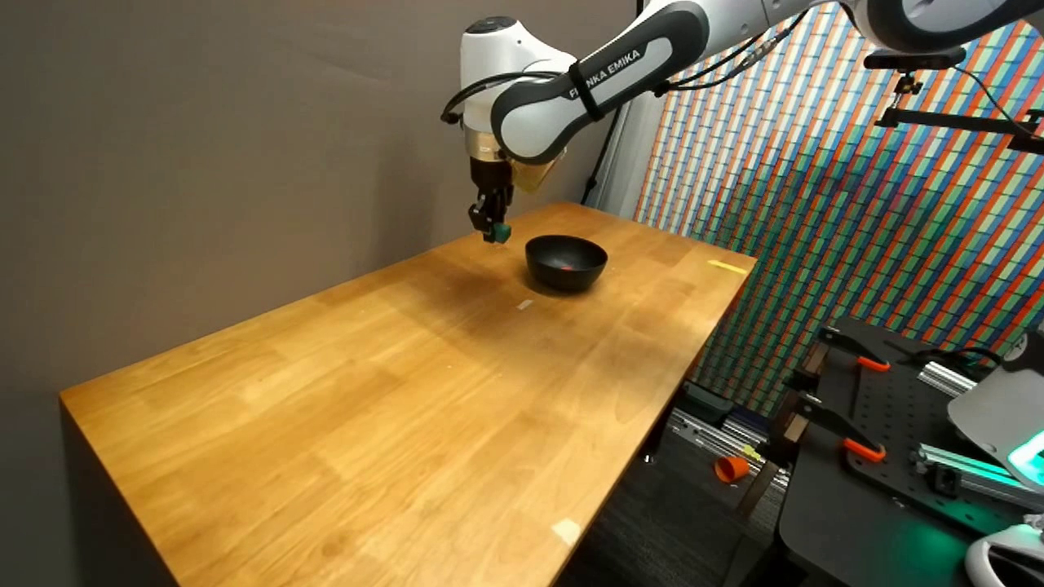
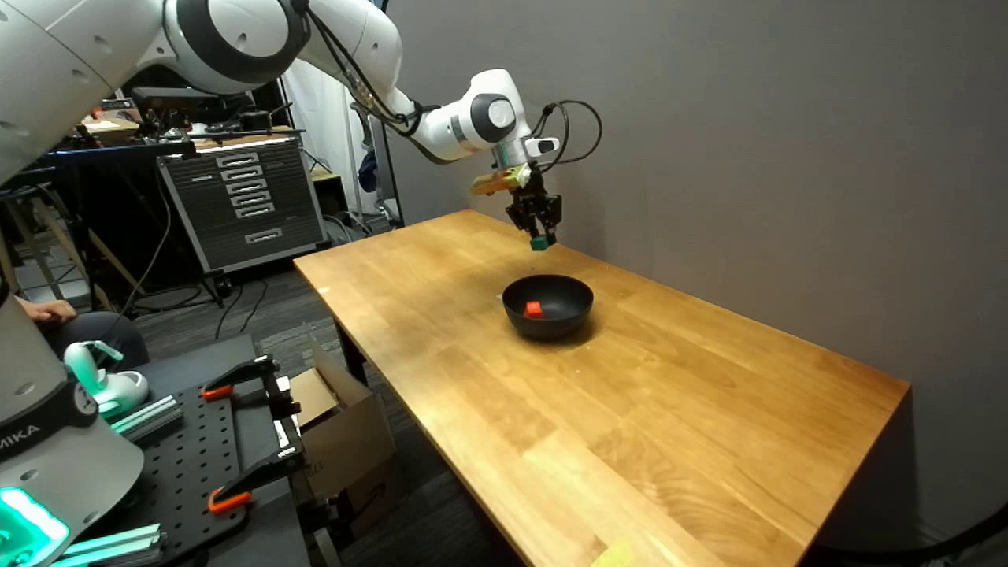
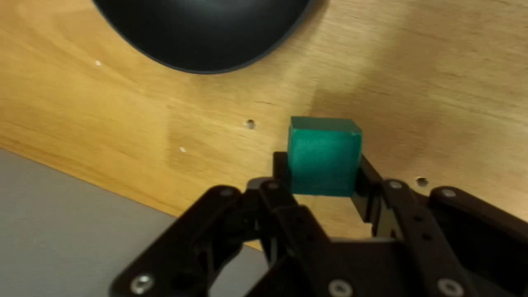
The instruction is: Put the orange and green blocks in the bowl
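My gripper [image 3: 323, 175] is shut on the green block [image 3: 324, 161], with a finger on each side of it. The green block also shows in both exterior views [image 1: 502, 233] [image 2: 539, 243], held above the table near the wall. The black bowl [image 1: 563, 277] stands upright on the table beside and below the gripper; it also shows in an exterior view [image 2: 547, 327] and partly at the top of the wrist view [image 3: 206, 45]. The orange block [image 2: 534, 309] lies inside the bowl. Only a small part of it [image 1: 566, 267] shows over the rim in an exterior view, and none in the wrist view.
The wooden table [image 1: 367, 424] runs along a grey wall [image 1: 245, 163] close behind the gripper. Pieces of tape [image 1: 727, 267] are stuck on the tabletop. A black robot stand with orange-tipped clamps [image 2: 228, 500] is across a gap from the table.
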`<control>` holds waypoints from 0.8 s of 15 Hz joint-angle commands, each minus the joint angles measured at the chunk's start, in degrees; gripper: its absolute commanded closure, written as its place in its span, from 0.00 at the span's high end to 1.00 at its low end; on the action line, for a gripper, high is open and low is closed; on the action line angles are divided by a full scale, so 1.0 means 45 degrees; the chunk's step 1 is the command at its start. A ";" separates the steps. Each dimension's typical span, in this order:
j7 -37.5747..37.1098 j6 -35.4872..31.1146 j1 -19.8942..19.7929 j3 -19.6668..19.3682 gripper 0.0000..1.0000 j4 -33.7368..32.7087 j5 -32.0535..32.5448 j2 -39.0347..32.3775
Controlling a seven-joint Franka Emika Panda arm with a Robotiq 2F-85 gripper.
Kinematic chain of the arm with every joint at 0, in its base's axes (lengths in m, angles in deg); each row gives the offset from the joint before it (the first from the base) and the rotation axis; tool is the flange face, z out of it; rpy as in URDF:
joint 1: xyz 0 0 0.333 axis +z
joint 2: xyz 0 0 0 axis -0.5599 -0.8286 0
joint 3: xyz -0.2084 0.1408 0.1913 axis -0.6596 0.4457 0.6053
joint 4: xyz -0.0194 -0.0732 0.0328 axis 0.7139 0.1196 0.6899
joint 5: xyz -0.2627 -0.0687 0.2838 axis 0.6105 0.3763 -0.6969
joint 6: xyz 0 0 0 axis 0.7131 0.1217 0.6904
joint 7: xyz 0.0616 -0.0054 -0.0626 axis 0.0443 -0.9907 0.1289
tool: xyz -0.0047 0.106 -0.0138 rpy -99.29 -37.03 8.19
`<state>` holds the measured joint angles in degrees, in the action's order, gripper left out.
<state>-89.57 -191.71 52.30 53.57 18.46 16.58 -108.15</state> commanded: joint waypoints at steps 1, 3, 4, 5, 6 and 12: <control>-0.1594 0.0405 0.0013 -0.0726 0.18 0.1294 0.0596 0.1400; -0.2080 0.0906 -0.0096 -0.0904 0.18 0.1708 0.0630 0.1908; -0.2310 0.1183 -0.0148 -0.0925 0.18 0.1920 0.0585 0.2150; -0.2361 0.1505 -0.0345 -0.0849 0.18 0.2130 0.0430 0.2398; -0.2418 0.1798 -0.0510 -0.0756 0.18 0.2334 0.0327 0.2624; -0.1889 0.2513 -0.1610 -0.0024 0.65 0.3448 -0.0350 0.3622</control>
<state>-98.94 -180.30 47.59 51.14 29.60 16.47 -95.95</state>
